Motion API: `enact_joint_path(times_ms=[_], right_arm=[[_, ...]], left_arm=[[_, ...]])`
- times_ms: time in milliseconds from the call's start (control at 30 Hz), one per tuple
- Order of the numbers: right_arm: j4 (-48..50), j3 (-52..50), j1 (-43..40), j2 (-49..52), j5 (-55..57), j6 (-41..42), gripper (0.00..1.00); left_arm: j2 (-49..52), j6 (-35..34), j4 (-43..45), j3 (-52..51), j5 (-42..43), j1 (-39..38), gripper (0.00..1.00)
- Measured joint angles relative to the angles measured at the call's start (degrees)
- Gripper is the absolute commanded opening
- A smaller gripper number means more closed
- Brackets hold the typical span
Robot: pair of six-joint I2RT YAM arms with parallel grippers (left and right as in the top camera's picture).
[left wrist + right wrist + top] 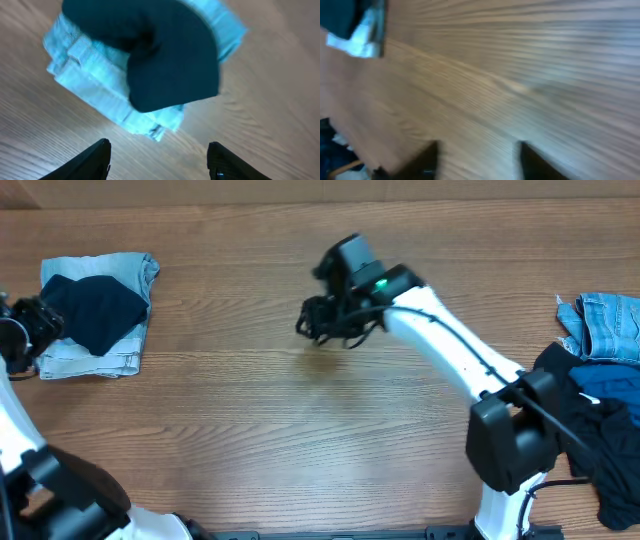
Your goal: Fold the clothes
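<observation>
Seen from overhead, a stack (100, 320) sits at the far left of the table (250, 430). It is a light-blue denim piece (90, 362) squared up flat, with a dark navy piece (95, 310) bunched on top. The left gripper (35, 328) hovers just beside the stack's left edge, and its fingers are apart. The right gripper (315, 325) hangs over bare wood near the top middle, well apart from any cloth. At the far right lies a loose heap (600, 380), made of crumpled denim (610, 325) with a dark garment (612, 442) sprawled below it.

The left wrist view looks down on the stack, where the navy piece covers much of the denim. The two fingers (95, 160) stand wide apart, with only table between them.

The right wrist view is blurred. Its fingers (422, 160) are likewise spread and empty over bare wood, and a corner of the stack shows at top left.

Only the denim piece on the left looks finished. The heap on the right, at least two pieces, has not yet been folded, so the task seems less than half done. The right arm appears better placed to fetch the next piece.
</observation>
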Motion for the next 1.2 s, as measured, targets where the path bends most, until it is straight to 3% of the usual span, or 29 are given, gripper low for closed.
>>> enact_joint_path(times_ms=[100, 200, 400, 533, 600, 667, 700, 933, 1200], right_arm=[[-4.3, 0.0, -8.9, -2.0, 0.0, -1.8, 0.87], [-8.0, 0.0, -19.4, -3.4, 0.7, -2.6, 1.00], [-12.2, 0.0, -34.5, -3.4, 1.6, -2.7, 1.00], [-13.3, 0.0, -35.5, -3.5, 1.6, -2.7, 1.00], [-13.4, 0.0, -35.5, -3.5, 1.6, -2.7, 1.00], [-13.5, 0.0, -35.5, -3.5, 1.6, -2.7, 1.00], [-13.5, 0.0, -35.5, -3.5, 1.6, -2.7, 1.00], [-13.5, 0.0, -35.5, -3.5, 1.6, -2.7, 1.00], [-13.5, 0.0, -35.5, -3.5, 1.6, -2.7, 1.00]], left_arm=[[5.1, 0.0, 3.4, -1.7, -0.5, 0.0, 0.64], [9.1, 0.0, 5.6, -1.8, -1.3, 0.0, 0.64], [12.4, 0.1, 10.8, -1.8, -2.9, -0.3, 0.62], [16.4, 0.2, 13.6, -1.8, -2.8, -3.0, 0.53], [16.9, 0.3, 13.7, -1.8, -2.8, -5.7, 0.38], [16.9, 0.4, 14.3, -1.8, -2.8, -7.3, 0.09], [16.9, 0.3, 14.4, -1.8, -2.8, -7.4, 0.04], [16.8, -2.3, 13.2, -1.8, 4.6, -6.3, 0.04], [8.7, -11.6, 12.1, -0.9, 15.5, -8.9, 0.04]])
